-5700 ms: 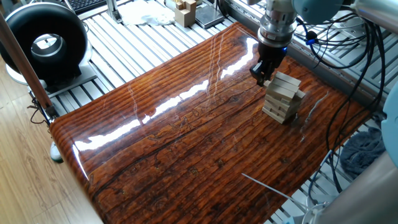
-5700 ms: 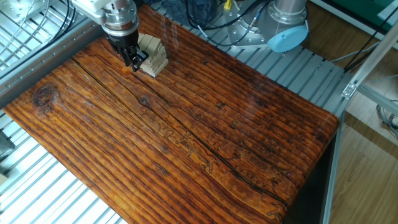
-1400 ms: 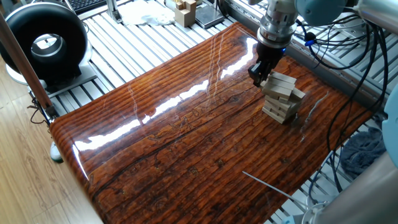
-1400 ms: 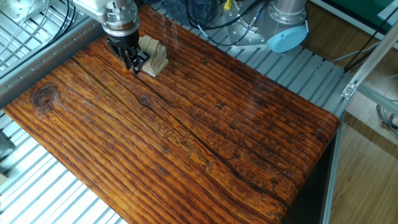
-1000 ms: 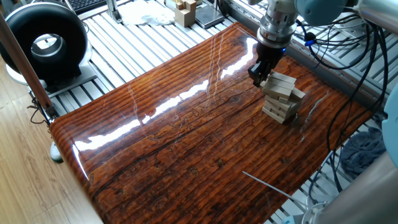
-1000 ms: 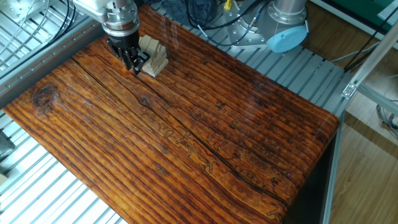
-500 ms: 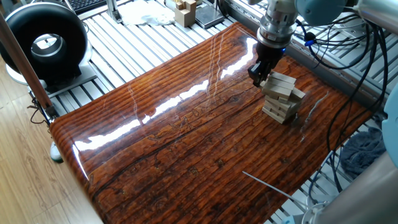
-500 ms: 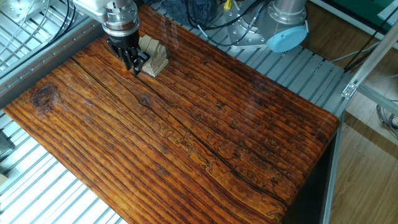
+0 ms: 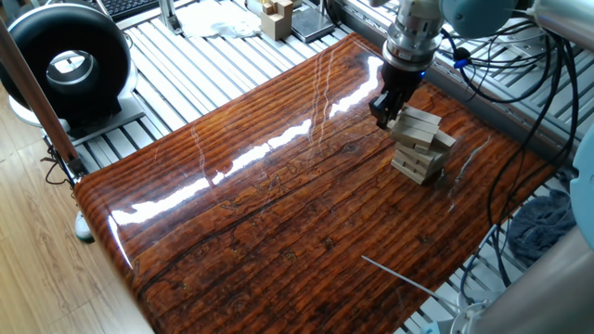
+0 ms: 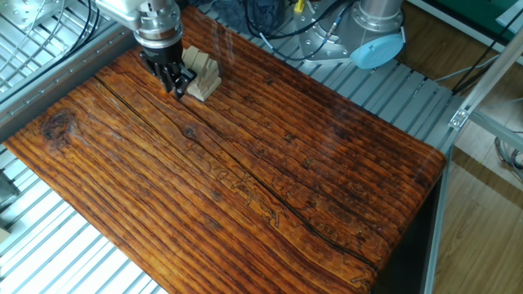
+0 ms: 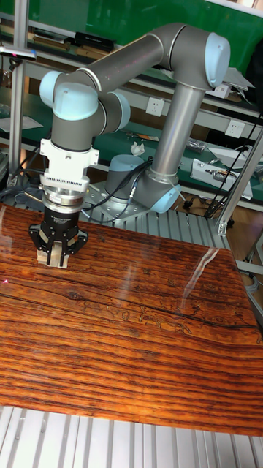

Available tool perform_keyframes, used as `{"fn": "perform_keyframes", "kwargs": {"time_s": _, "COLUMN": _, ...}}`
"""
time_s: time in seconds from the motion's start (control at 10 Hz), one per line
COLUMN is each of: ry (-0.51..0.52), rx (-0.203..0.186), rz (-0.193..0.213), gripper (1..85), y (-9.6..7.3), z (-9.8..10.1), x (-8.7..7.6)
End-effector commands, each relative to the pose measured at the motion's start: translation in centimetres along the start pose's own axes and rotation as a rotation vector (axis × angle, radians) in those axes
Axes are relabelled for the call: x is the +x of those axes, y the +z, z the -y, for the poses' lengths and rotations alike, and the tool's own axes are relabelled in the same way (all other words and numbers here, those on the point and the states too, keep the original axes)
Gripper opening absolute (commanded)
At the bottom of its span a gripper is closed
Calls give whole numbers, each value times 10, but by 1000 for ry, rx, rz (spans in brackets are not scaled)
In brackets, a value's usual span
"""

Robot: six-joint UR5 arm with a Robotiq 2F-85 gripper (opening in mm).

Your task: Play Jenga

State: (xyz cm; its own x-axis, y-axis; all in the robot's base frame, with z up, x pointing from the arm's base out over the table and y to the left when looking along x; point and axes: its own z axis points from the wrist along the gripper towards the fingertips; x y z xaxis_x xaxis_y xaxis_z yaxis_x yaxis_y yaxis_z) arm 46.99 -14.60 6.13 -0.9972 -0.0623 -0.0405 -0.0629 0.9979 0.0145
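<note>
The Jenga tower (image 9: 420, 153) of pale wooden bars stands near the far right edge of the glossy wooden table (image 9: 278, 213), and its top layers sit skewed. My gripper (image 9: 383, 116) points down at the tower's upper left side. In the other fixed view the gripper (image 10: 176, 84) touches the left of the tower (image 10: 204, 77). In the tall fixed view the gripper (image 11: 57, 256) hides most of the tower, and its fingers look shut on the end of a pale Jenga bar (image 11: 58, 262).
A black ring-shaped device (image 9: 70, 65) sits off the table at left. Tan boxy wooden pieces (image 9: 276, 14) lie behind the table. Cables (image 9: 501, 56) hang beside the tower. A thin rod (image 9: 399, 276) lies near the front right edge. The arm's base (image 10: 377, 45) stands at the table's front right.
Over the last second nothing has visibly moved. Compared with 5.7 s ago, the gripper sits slightly further left of the tower and the top layers are more skewed.
</note>
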Motion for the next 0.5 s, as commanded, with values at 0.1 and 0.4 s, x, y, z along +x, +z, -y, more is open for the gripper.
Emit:
{"fn": "perform_keyframes", "kwargs": {"time_s": 0.1, "ry": -2, "rx": -15, "rz": 16, "gripper": 13, "y": -2, "z": -3, "x": -4}}
{"fn": "perform_keyframes", "kwargs": {"time_s": 0.4, "ry": -8, "rx": -14, "rz": 31, "gripper": 13, "y": -4, "z": -3, "x": -8}}
